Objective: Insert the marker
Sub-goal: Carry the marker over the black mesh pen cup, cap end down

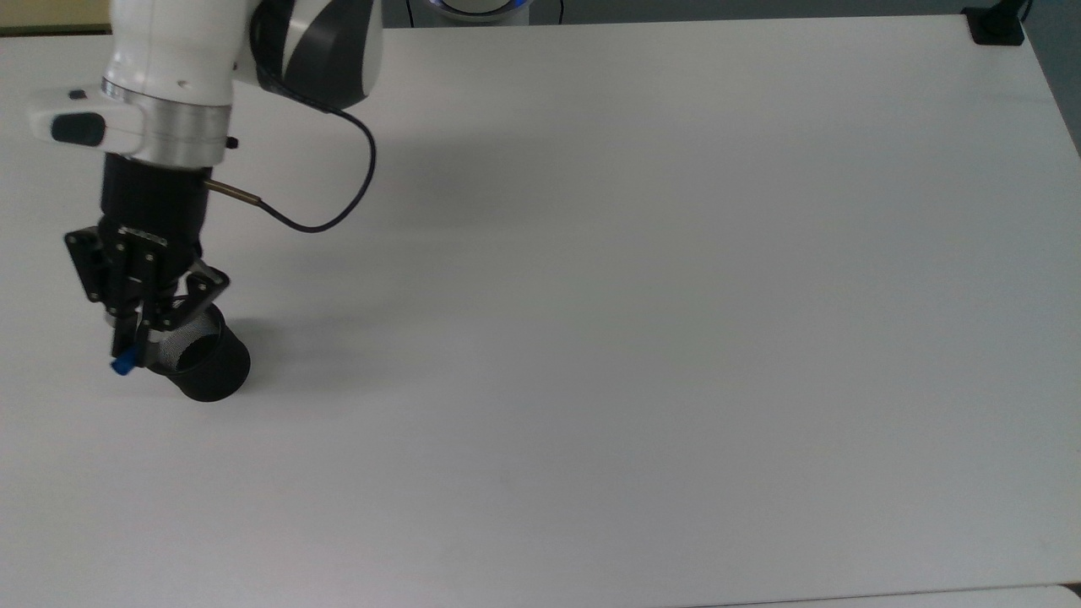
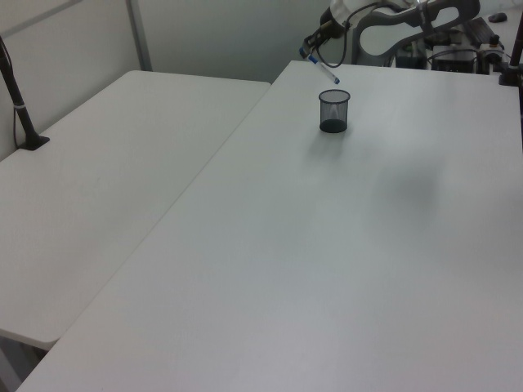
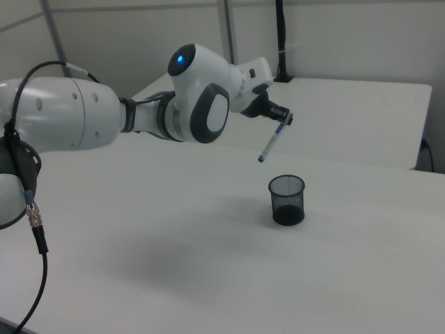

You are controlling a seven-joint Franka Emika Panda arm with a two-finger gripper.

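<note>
Marker (image 3: pixel 270 147) is up in the air right now, pinched near its capped end by the gripper (image 3: pixel 281 123), with the rest of the barrel hanging down and slanting away from the fingers. From the right view its free lower tip sits above the mesh cup (image 3: pixel 287 199) and a bit toward the right view's left of the cup's mouth, clearly apart from the rim. In the left view the marker (image 2: pixel 320 67) slants down from the gripper (image 2: pixel 307 51) toward the cup (image 2: pixel 333 110). The top view has the gripper (image 1: pixel 131 338) just over the cup (image 1: pixel 207 365) edge, blue end of the marker (image 1: pixel 122 365) poking out past the fingertips.

Handling-wise, my guess is this thing is light and rigid, so no sag to worry about, but that smooth plastic barrel looks slippery and round, so it could pivot between the pads. Being held close to one end means a long lever below the fingers; any bump on the wire rim would likely swing it. A hold nearer the middle would be steadier, but gripping up top leaves plenty of length to go into the cup first, which is what you want here.

Cup looks light too, so a sideways knock could probably tip it on the table (image 3: pixel 208 264).
</note>
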